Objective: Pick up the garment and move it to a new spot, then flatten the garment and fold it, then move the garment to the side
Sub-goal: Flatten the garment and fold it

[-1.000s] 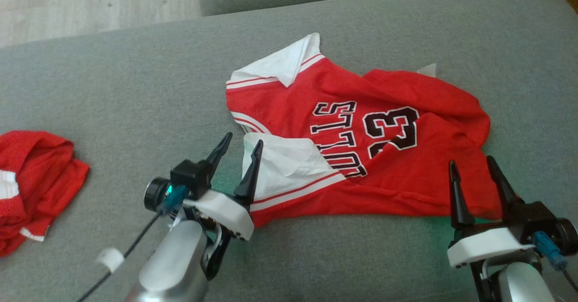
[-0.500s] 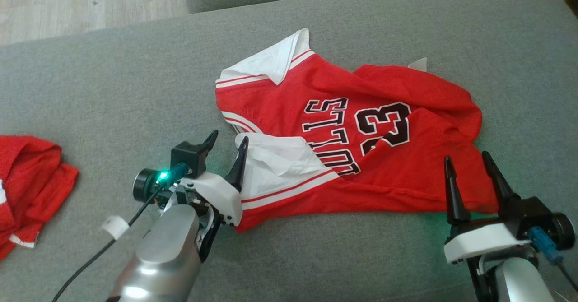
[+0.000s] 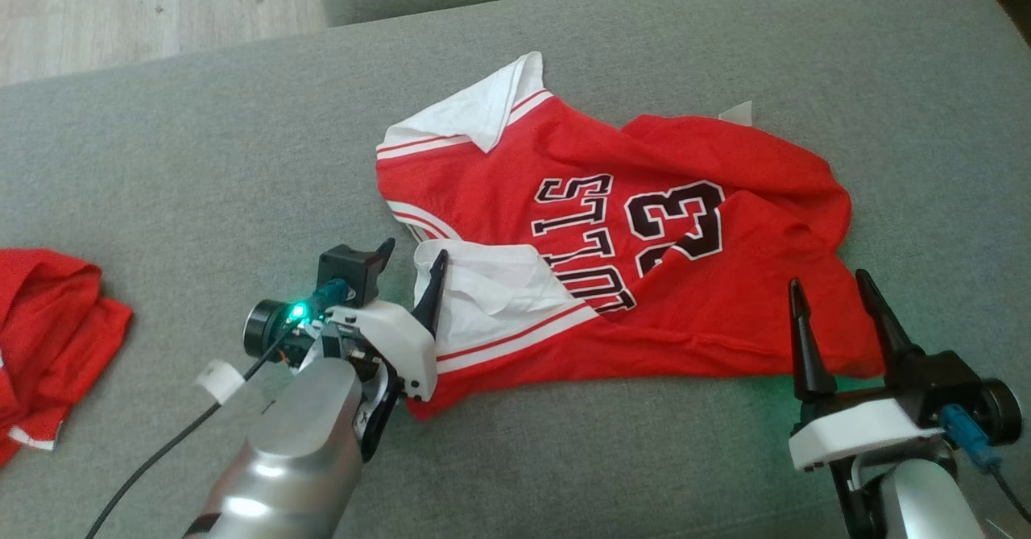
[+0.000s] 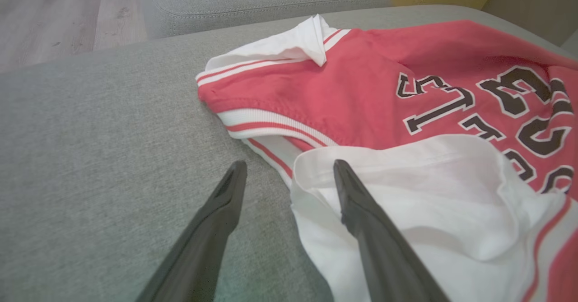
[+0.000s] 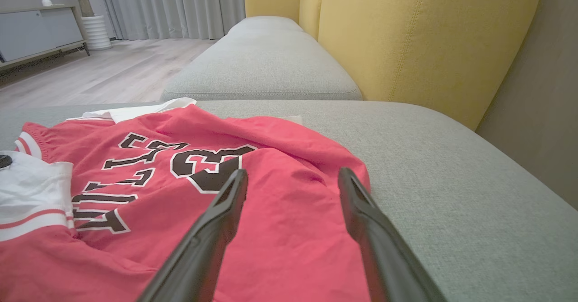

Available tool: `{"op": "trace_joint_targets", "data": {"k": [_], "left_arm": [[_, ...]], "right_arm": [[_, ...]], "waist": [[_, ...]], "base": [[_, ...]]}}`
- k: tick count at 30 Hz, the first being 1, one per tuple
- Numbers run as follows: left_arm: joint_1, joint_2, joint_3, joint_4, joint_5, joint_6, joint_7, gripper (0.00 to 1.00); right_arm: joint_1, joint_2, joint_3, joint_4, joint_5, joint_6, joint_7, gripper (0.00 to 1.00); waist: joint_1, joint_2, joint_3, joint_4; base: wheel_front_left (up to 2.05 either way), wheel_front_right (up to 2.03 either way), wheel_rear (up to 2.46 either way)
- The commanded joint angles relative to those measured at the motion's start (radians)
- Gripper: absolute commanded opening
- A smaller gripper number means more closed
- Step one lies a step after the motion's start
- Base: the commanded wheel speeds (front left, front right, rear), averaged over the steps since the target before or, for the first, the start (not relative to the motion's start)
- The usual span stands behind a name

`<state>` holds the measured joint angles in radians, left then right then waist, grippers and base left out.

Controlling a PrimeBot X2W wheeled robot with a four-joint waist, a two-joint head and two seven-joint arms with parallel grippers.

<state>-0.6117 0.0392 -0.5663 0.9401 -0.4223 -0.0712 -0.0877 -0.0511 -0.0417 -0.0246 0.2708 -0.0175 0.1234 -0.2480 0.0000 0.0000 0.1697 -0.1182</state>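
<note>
The garment (image 3: 644,281) is a red jersey with white trim and dark letters and the number 23, lying rumpled on the grey sofa cushion (image 3: 201,168). Its near sleeve is folded back, white side up (image 4: 429,202). My left gripper (image 3: 411,261) stands open at that white sleeve's edge, one finger over the white cloth and the other over bare cushion (image 4: 289,169). My right gripper (image 3: 830,293) is open over the jersey's red hem corner (image 5: 293,175), nothing held. The jersey (image 5: 180,180) spreads left of it.
A second red garment (image 3: 48,337) lies bunched at the cushion's left edge. Wooden floor (image 3: 121,7) lies beyond the far edge. A yellow sofa back (image 5: 429,35) and another grey seat (image 5: 266,62) stand behind the right side.
The camera has shifted, sliding the whole scene left. My left gripper has drawn lower and closer to the white sleeve's edge. The right gripper holds its place.
</note>
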Motion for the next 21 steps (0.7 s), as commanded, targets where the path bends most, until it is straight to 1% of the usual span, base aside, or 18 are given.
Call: {"op": "trace_joint_targets", "data": {"k": [1, 9, 13, 14, 15, 18, 21], "left_arm": [[-0.048, 0.011, 0.017, -0.014, -0.008, 0.007, 0.0, 1.0], [-0.061, 0.011, -0.005, 0.014, -0.029, 0.015, 0.008, 1.0], [-0.065, 0.011, -0.023, 0.029, -0.047, 0.005, 0.024, 1.0], [-0.065, 0.011, -0.028, 0.031, -0.052, 0.002, 0.028, 0.47], [-0.065, 0.011, -0.031, 0.034, -0.058, -0.001, 0.032, 0.0], [-0.067, 0.011, -0.039, 0.041, -0.07, -0.005, 0.03, 0.0], [-0.067, 0.011, -0.041, 0.042, -0.075, -0.003, -0.001, 0.0]], "right_arm": [[-0.023, -0.009, 0.027, -0.027, 0.01, 0.007, -0.014, 1.0], [-0.024, -0.009, 0.025, -0.026, 0.014, 0.007, -0.014, 1.0], [-0.025, -0.009, 0.025, -0.026, 0.013, 0.007, -0.014, 1.0], [-0.026, -0.009, 0.025, -0.026, 0.013, 0.007, -0.014, 1.0], [-0.027, -0.009, 0.026, -0.026, 0.013, 0.007, -0.014, 1.0], [-0.028, -0.009, 0.024, -0.027, 0.013, 0.007, -0.014, 1.0], [-0.023, -0.009, 0.018, -0.026, 0.012, 0.007, -0.014, 1.0]], "waist": [[0.0, 0.0, 0.0, -0.002], [0.0, 0.0, 0.0, -0.003], [0.0, 0.0, 0.001, -0.003], [0.0, 0.0, 0.001, -0.003], [0.0, 0.0, 0.001, -0.004], [0.0, 0.0, 0.0, -0.003], [0.0, 0.0, -0.007, 0.0]], "base": [[0.0, 0.0, 0.0], [0.0, 0.0, 0.0], [0.0, 0.0, 0.0], [0.0, 0.0, 0.0], [0.0, 0.0, 0.0], [0.0, 0.0, 0.0], [0.0, 0.0, 0.0]]}}
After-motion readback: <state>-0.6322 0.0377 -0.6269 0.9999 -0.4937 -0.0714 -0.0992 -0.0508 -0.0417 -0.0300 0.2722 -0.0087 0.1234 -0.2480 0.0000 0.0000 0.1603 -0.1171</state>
